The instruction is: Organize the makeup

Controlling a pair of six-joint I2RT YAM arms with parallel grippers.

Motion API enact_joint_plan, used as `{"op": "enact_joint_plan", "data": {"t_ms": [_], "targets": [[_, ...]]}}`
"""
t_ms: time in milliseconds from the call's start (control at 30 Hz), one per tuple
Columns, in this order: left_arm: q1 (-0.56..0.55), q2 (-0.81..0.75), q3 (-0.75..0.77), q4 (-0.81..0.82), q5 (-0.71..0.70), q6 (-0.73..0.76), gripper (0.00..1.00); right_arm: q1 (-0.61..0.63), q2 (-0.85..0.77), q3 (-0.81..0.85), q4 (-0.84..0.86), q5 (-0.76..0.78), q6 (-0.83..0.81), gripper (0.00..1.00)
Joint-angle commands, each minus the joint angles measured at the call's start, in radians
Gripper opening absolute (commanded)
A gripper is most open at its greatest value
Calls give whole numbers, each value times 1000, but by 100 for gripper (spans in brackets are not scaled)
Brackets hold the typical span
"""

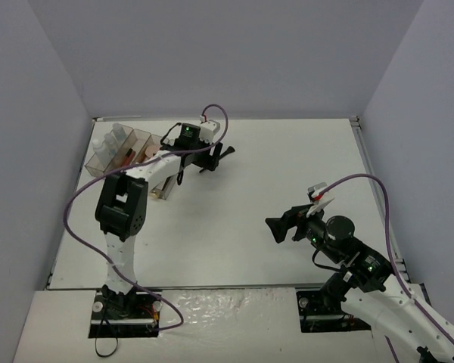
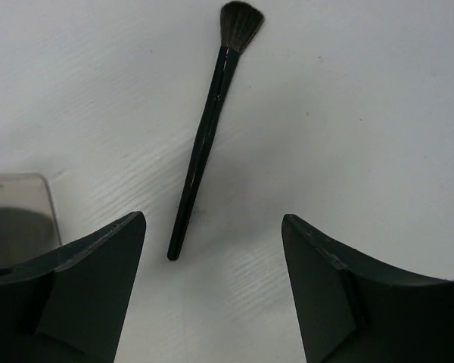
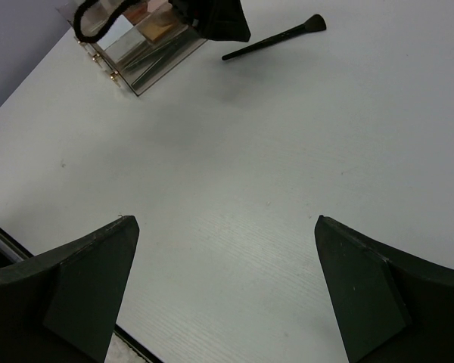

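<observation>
A black brush (image 2: pixel 206 140) lies on the white table, bristles pointing away from my left gripper (image 2: pixel 212 219). That gripper is open and empty and hovers over the handle end. In the top view the brush (image 1: pixel 225 155) lies just right of the left gripper (image 1: pixel 212 160). It also shows in the right wrist view (image 3: pixel 276 39). The clear organizer tray (image 1: pixel 98 162) at the back left holds white bottles (image 1: pixel 112 140), a pink compact (image 1: pixel 145 152) and thin pencils (image 3: pixel 157 59). My right gripper (image 3: pixel 227 219) is open and empty over bare table, far from the brush.
The tray's corner (image 2: pixel 19 215) shows at the left of the left wrist view, close to the left finger. Grey walls enclose the table on three sides. The right gripper (image 1: pixel 275 228) hangs over the right-middle of the table.
</observation>
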Motion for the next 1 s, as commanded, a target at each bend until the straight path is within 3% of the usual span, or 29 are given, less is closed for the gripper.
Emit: {"op": "enact_joint_plan", "data": {"t_ms": [0, 167, 500, 667, 967], "targets": [[14, 85, 146, 84, 44, -34, 68, -1, 20, 37, 47, -19, 28, 100], [5, 164, 207, 54, 51, -38, 57, -1, 21, 40, 39, -12, 44, 100], [-59, 162, 115, 20, -42, -5, 0, 0, 21, 34, 38, 0, 55, 100], [-82, 72, -6, 34, -106, -10, 0, -1, 6, 23, 38, 4, 61, 100], [-48, -308, -173, 4, -289, 13, 0, -1, -23, 4, 39, 0, 61, 100]]}}
